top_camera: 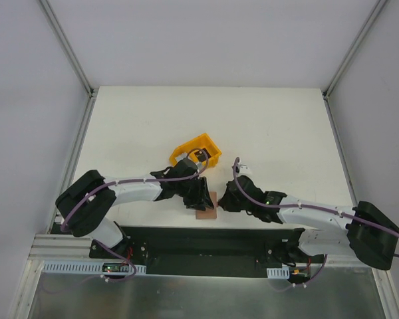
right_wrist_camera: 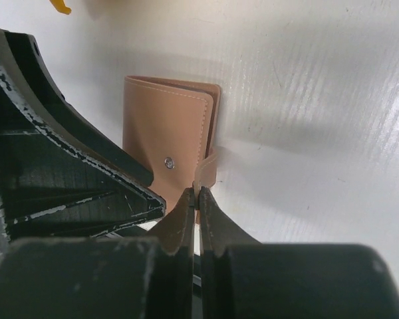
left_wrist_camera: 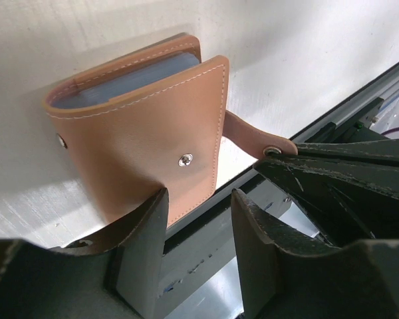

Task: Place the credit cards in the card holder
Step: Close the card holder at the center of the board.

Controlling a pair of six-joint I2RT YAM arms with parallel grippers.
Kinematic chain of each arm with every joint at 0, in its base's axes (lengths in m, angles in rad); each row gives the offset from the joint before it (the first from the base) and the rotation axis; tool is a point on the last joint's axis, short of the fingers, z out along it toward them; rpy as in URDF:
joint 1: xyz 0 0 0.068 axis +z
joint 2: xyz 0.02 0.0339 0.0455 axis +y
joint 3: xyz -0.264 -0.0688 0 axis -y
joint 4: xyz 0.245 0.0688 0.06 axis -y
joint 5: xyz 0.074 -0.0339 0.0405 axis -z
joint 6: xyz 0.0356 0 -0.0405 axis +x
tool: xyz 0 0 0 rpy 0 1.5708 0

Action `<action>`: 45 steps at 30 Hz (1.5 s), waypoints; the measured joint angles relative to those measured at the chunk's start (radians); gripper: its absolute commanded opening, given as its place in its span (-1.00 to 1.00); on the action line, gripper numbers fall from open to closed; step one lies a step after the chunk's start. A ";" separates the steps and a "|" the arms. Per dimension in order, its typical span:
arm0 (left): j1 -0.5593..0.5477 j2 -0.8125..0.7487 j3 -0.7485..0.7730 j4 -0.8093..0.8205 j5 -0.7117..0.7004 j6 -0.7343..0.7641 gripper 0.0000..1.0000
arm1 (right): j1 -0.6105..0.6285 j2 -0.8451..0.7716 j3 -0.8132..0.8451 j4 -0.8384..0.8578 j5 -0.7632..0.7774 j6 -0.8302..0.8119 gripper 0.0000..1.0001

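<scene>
Robot lab / test cell. Evidence: a bare white worktop (top_camera: 272, 119) is boxed in on left, right & far sides by plain pale panels (top_camera: 206, 40) set in aluminium frame posts (top_camera: 65, 43). Two small white-and-black robot arms, left arm (top_camera: 136, 191) & right arm (top_camera: 319, 216), are bolted side by side to a black base plate (top_camera: 206, 242) at the near edge. Purple cabling (top_camera: 386, 229) runs along each arm. A slotted grey cable duct (top_camera: 73, 268) & a small circuit board (top_camera: 113, 268) w/ lit LEDs sit below the bases. Props on the worktop: a yellow plastic bin (top_camera: 198, 147) & a brown card holder (top_camera: 205, 213), i.e. a staged test setup.
</scene>
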 measured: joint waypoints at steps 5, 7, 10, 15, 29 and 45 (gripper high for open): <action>0.000 -0.016 -0.027 0.031 -0.018 -0.015 -0.18 | 0.000 0.028 0.013 0.010 -0.022 -0.005 -0.95; 0.000 -0.019 -0.032 0.038 -0.024 -0.019 -0.21 | 0.000 0.057 0.029 0.023 -0.034 -0.006 -0.95; 0.000 -0.025 -0.043 0.047 -0.035 -0.024 -0.21 | 0.000 0.081 0.038 0.037 -0.046 -0.008 -0.94; 0.000 -0.052 -0.066 0.054 -0.058 -0.023 -0.22 | -0.009 0.116 0.053 0.051 -0.094 -0.026 -0.90; 0.000 -0.183 -0.104 0.013 -0.122 0.067 -0.09 | -0.069 0.272 0.158 0.014 -0.248 -0.079 -0.83; 0.000 -0.136 -0.084 -0.118 -0.280 0.092 -0.04 | -0.070 0.271 0.158 0.011 -0.252 -0.082 -0.79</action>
